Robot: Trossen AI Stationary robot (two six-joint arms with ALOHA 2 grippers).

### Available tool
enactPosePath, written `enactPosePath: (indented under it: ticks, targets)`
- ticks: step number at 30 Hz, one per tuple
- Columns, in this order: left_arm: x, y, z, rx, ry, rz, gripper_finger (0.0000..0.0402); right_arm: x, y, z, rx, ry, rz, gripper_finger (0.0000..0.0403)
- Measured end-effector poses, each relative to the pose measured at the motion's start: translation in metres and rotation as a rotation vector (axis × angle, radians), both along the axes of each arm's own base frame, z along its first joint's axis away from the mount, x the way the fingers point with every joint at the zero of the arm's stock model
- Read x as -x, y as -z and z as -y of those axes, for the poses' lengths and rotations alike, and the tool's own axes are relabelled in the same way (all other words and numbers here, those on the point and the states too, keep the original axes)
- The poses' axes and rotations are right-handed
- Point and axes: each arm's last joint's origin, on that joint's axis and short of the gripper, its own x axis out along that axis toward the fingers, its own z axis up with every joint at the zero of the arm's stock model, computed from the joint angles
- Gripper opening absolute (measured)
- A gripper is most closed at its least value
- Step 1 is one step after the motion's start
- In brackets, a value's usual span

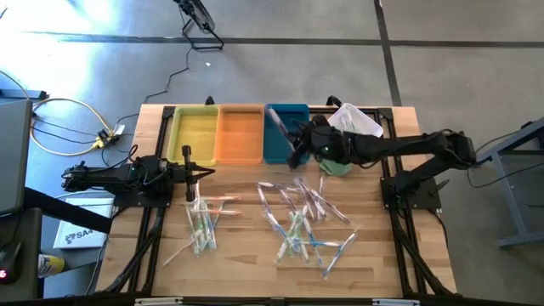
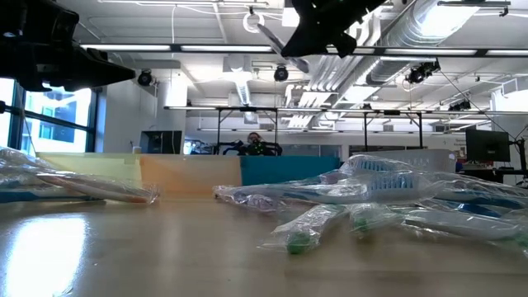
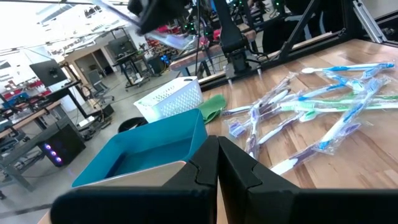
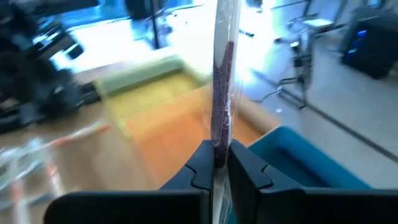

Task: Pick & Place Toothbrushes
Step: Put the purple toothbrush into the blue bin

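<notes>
Your left gripper (image 1: 189, 161) sits with its fingers pressed together on nothing, just in front of the yellow tray (image 1: 194, 134), above a small bunch of toothbrushes (image 1: 201, 223). Next along come the orange tray (image 1: 240, 134) and the blue tray (image 1: 285, 127). Your right gripper (image 1: 299, 146) hangs over the blue tray, pinching a wrapped toothbrush (image 4: 222, 74) that stands up between the fingers. The main pile (image 1: 302, 223) lies spread across the table (image 1: 255, 272) below it.
</notes>
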Motion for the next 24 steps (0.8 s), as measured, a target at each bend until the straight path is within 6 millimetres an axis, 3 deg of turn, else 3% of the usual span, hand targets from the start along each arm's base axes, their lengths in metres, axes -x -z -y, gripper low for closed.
enactPosePath:
  ticks: [5, 15, 24]
  targets:
    - [0.0, 0.0, 0.0, 0.0, 0.0, 0.0, 0.0, -0.003, 0.0, 0.012, -0.017, 0.088, 0.068, 0.0017]
    - [0.0, 0.0, 0.0, -0.007, 0.0, -0.001, 0.0, -0.02, 0.032, 0.04, -0.064, 0.206, 0.034, 0.0017]
    - [0.0, 0.0, 0.0, -0.007, 0.0, -0.002, 0.0, -0.013, 0.046, 0.064, -0.164, 0.296, -0.001, 0.0017]
